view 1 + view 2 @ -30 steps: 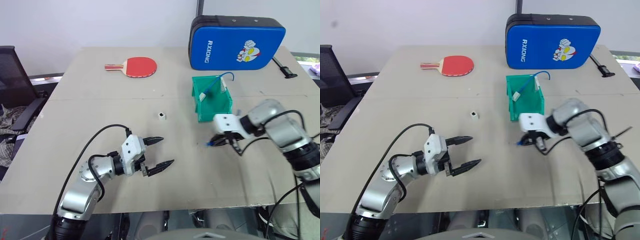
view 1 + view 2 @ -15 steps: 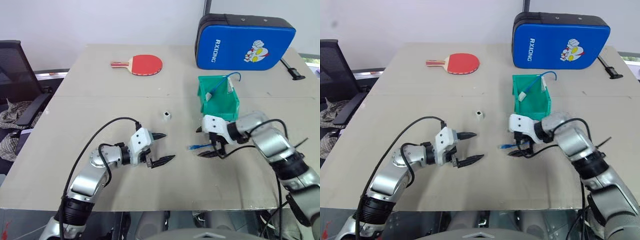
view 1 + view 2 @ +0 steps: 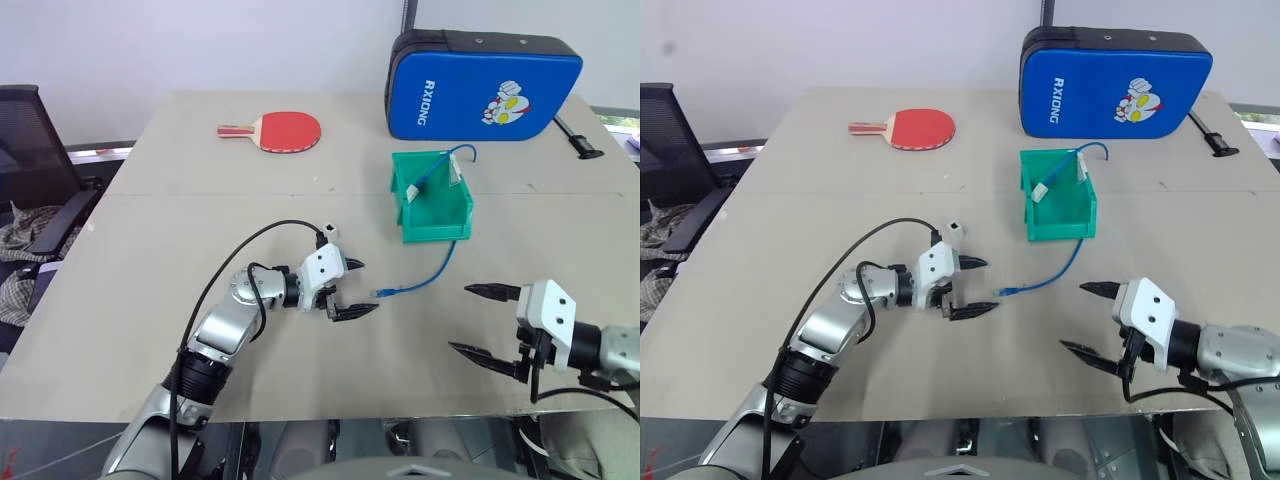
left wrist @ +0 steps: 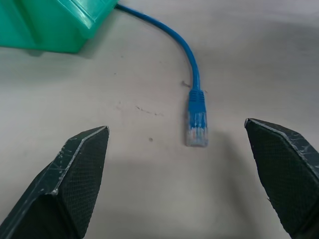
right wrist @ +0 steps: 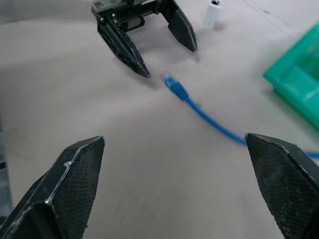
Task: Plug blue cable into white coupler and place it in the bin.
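The blue cable [image 3: 425, 275] lies on the table, curving from the front of the green bin [image 3: 436, 226] to its clear plug [image 3: 382, 293]. My left gripper [image 3: 366, 287] is open, fingertips just short of that plug [image 4: 197, 133], which lies between them a little ahead. The white coupler [image 3: 329, 232] stands on the table behind the left gripper, apart from it. My right gripper [image 3: 461, 318] is open and empty, near the table's front edge, well back from the cable [image 5: 214, 122]. A second blue cord with a white piece [image 3: 452, 165] rests in the bin.
A red paddle [image 3: 288, 131] lies at the back left and a blue zip case [image 3: 482, 72] at the back right with a black strap [image 3: 580, 138] beside it. An office chair [image 3: 35, 165] stands off the table's left side.
My right gripper opened, let go of the cable's plug end and pulled back toward the front edge. The plug now lies on the table. My left gripper moved right, up to it.
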